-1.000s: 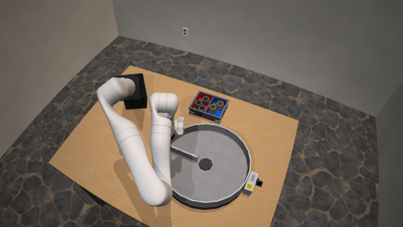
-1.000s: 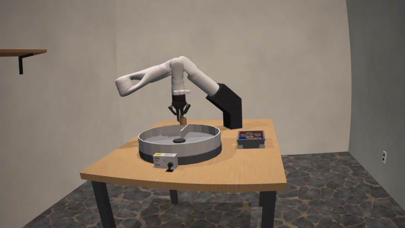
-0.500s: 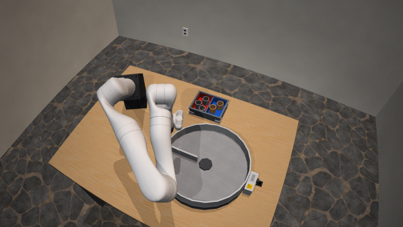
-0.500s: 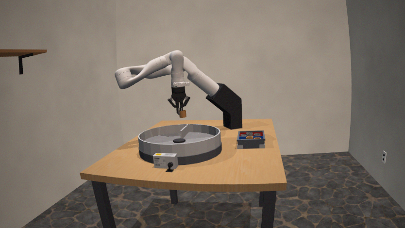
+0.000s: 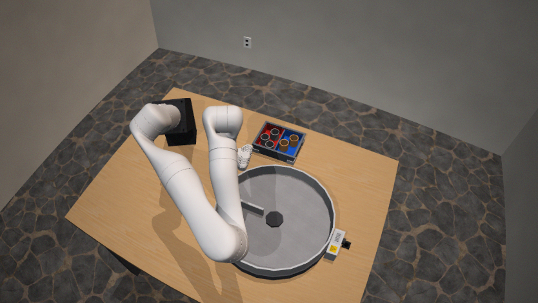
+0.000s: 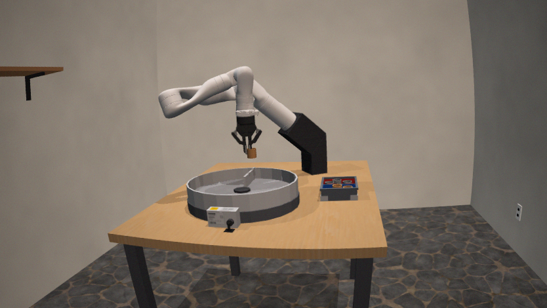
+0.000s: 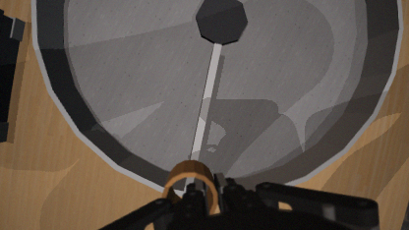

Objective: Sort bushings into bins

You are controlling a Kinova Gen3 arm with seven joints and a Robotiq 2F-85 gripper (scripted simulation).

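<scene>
My gripper (image 6: pixel 250 148) is shut on a bronze bushing (image 6: pixel 251 153) and holds it well above the far rim of the grey turntable (image 6: pixel 243 188). In the wrist view the bronze bushing (image 7: pixel 191 184) sits between the fingers, over the turntable's edge. The turntable (image 5: pixel 284 218) shows no bushings on it; it has a black hub (image 5: pixel 273 218) and a grey bar (image 5: pixel 252 207). The bin box holds the red bin (image 5: pixel 269 138) with three steel bushings and the blue bin (image 5: pixel 289 142) with two bronze bushings. In the top view the arm hides the gripper.
The arm's black base (image 5: pixel 180 121) stands at the table's back left. A small control box (image 5: pixel 335 245) with a knob sits at the turntable's near rim. The bin box (image 6: pixel 339 189) stands to the right of the turntable in the exterior view.
</scene>
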